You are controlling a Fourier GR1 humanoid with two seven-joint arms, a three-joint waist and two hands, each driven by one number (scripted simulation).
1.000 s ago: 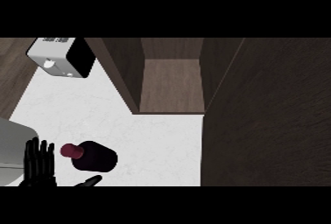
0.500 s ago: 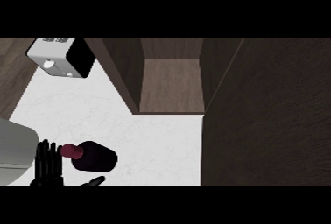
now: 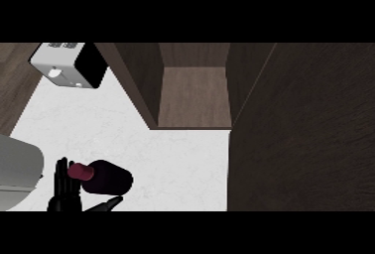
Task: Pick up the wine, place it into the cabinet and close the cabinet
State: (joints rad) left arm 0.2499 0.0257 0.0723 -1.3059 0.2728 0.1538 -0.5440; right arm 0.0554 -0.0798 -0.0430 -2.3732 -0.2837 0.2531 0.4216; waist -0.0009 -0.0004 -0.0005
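Head view: black left hand [image 3: 64, 188] is bracketing the dark, magenta-capped wine bottle [image 3: 108, 180] near-left on the white counter [image 3: 172, 158], fingers straight, thumb spread. Should be curling round its body before lifting toward the far open dark-wood cabinet [image 3: 194, 99].

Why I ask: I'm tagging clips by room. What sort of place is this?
Probably a kitchen: a white counter, an open wood cabinet, and what looks like a toaster.

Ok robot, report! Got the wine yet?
Left hand open beside wine, not holding. Right hand not in view. Wine on counter. Cabinet open, nothing blocking.
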